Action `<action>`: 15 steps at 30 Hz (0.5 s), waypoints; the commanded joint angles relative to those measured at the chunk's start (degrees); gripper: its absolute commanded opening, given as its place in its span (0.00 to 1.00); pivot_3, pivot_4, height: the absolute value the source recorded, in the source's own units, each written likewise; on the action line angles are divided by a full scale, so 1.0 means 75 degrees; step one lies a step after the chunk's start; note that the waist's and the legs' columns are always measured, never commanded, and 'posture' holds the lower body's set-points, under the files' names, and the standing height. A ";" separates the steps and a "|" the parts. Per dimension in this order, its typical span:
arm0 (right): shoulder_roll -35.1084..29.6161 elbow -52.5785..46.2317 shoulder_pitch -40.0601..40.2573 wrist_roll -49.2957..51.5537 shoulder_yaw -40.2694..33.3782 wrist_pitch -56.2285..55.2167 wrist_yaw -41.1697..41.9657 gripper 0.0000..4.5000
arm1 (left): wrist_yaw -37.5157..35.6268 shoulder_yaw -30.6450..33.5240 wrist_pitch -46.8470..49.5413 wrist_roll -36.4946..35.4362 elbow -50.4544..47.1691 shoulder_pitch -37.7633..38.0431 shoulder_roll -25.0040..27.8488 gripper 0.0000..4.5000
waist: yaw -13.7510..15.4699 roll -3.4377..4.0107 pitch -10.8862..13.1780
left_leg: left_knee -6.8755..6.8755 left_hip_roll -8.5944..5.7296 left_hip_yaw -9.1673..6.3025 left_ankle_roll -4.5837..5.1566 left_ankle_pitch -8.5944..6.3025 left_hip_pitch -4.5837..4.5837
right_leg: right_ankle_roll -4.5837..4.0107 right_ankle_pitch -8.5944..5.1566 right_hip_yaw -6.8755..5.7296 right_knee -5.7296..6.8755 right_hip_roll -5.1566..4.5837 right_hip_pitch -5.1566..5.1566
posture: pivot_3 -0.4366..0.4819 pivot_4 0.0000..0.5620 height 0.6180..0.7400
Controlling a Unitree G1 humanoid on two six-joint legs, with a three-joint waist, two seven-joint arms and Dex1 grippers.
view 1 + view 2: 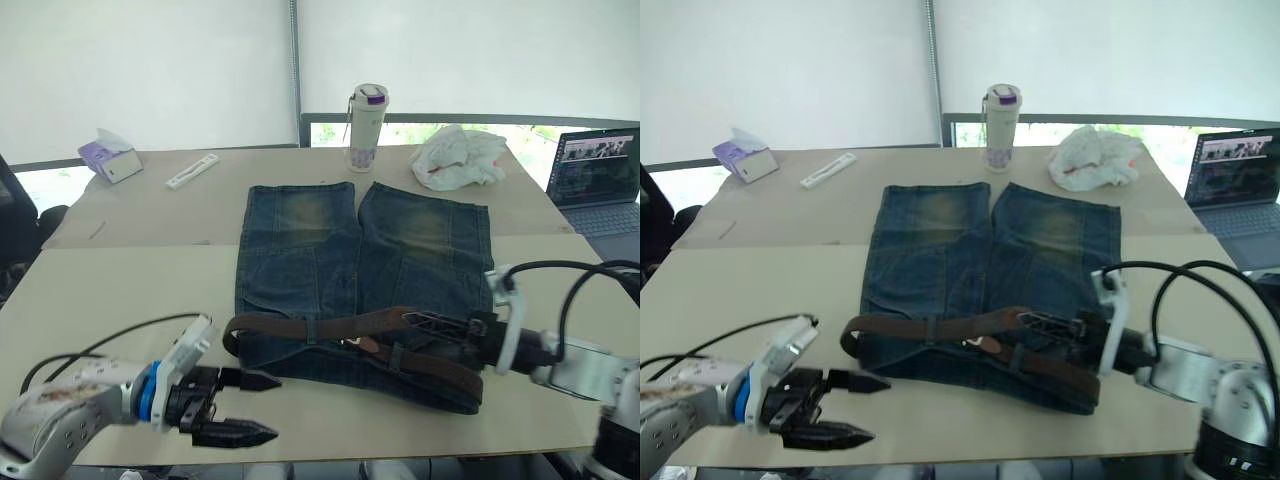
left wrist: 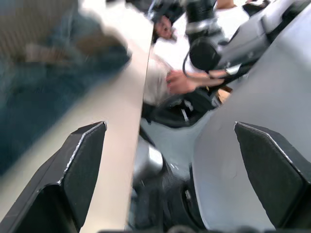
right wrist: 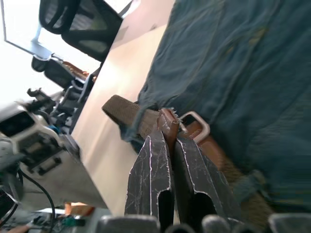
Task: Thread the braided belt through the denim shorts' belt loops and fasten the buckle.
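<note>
Denim shorts (image 1: pixel 985 270) flat on worktop (image 1: pixel 750 290), waistband toward robot. Braided belt (image 1: pixel 940 328) runs across waistband, looping off its left edge. Right hand (image 1: pixel 1055 325) over belt at waistband's right part, fingers close together on strap. Left hand (image 1: pixel 845 408) parted, hovering over bare worktop near front edge, apart from shorts. Bottle (image 1: pixel 1000 127), crumpled white bag (image 1: pixel 1095 155), laptop (image 1: pixel 1240 180) at far side.

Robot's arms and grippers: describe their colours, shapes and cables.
The left gripper has two black, pointed fingers on a black block, behind it a blue ring and a pale grey rounded arm shell. A black cable loops beside it. The right gripper is black too, on a silver-grey arm with looping black cables.
</note>
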 commanded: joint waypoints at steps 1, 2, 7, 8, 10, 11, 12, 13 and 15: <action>-0.0720 0.0157 0.0251 0.0026 -0.0305 -0.0452 0.0701 0.00 | 0.0869 0.0184 -0.0005 -0.0132 0.0608 -0.0992 -0.0583 0.99 | 0.0022 -0.0001 0.0001 | 0.0006 -0.0002 0.0007 0.0000 0.0000 -0.0013 | 0.0016 -0.0002 0.0002 0.0001 0.0008 0.0001 | 0.48 0.27 1.00; -0.0947 0.0190 0.0377 -0.0045 -0.0364 -0.0526 0.0906 0.00 | 0.1118 0.0153 -0.0046 -0.0008 0.0780 -0.1276 -0.0790 0.99 | 0.0022 0.0000 -0.0001 | 0.0006 -0.0003 0.0014 0.0002 0.0000 -0.0026 | 0.0018 -0.0002 -0.0001 -0.0001 0.0013 0.0000 | 0.48 0.27 1.00; -0.1725 0.0534 0.0669 -0.0064 -0.0918 -0.0936 0.1100 0.00 | 0.2713 -0.1036 -0.0851 0.2439 0.1524 -0.1976 -0.1787 0.99 | 0.0037 -0.0033 0.0015 | 0.0014 -0.0035 0.0061 0.0006 -0.0002 -0.0035 | -0.0019 0.0028 0.0005 0.0002 0.0013 0.0011 | 0.48 0.27 1.00; -0.1865 0.0544 0.0738 0.0000 -0.1054 -0.0963 0.1192 0.00 | 0.3039 -0.1076 -0.0916 0.2578 0.1576 -0.1950 -0.2094 0.99 | 0.0034 -0.0038 0.0018 | 0.0013 -0.0040 0.0070 0.0006 -0.0002 -0.0034 | -0.0021 0.0032 0.0017 0.0003 0.0010 0.0011 | 0.48 0.27 1.00; -0.2048 0.0555 0.0871 0.0164 -0.1248 -0.1017 0.1265 0.00 | 0.3182 -0.0914 -0.0638 0.2097 0.1355 -0.1792 -0.2503 0.99 | 0.0037 -0.0049 0.0024 | 0.0012 -0.0040 0.0074 0.0007 -0.0002 -0.0040 | -0.0020 0.0033 0.0026 0.0005 0.0009 0.0010 | 0.48 0.27 1.00; -0.2101 0.0579 0.0919 0.0247 -0.1326 -0.1050 0.1235 0.00 | 0.3243 -0.0815 -0.0544 0.1907 0.1247 -0.1729 -0.2665 0.99 | 0.0035 -0.0050 0.0025 | 0.0014 -0.0034 0.0074 0.0007 -0.0002 -0.0044 | -0.0020 0.0033 0.0024 0.0007 0.0011 0.0008 | 0.48 0.27 1.00; -0.2099 0.0585 0.0945 0.0444 -0.1382 -0.1086 0.1140 0.00 | 0.3420 -0.0624 -0.0330 0.1488 0.1152 -0.1722 -0.2884 0.99 | 0.0036 -0.0057 0.0029 | 0.0017 -0.0027 0.0073 0.0007 -0.0002 -0.0049 | -0.0020 0.0033 0.0023 0.0009 0.0017 0.0007 | 0.48 0.27 1.00; -0.2071 0.0562 0.0964 0.0695 -0.1388 -0.1130 0.1033 0.00 | 0.3599 -0.0439 -0.0122 0.1044 0.1076 -0.1742 -0.3080 0.99 | 0.0042 -0.0062 0.0032 | 0.0020 -0.0021 0.0074 0.0007 -0.0002 -0.0049 | -0.0020 0.0033 0.0021 0.0009 0.0019 0.0007 | 0.48 0.27 1.00; -0.1966 0.0423 0.0980 0.1197 -0.1221 -0.1276 0.0756 0.00 | 0.3831 -0.0140 0.0367 0.0053 0.0962 -0.1789 -0.3340 0.99 | 0.0046 -0.0070 0.0036 | 0.0031 -0.0007 0.0073 0.0007 -0.0002 -0.0052 | -0.0017 0.0034 0.0019 0.0014 0.0019 0.0008 | 0.48 0.27 1.00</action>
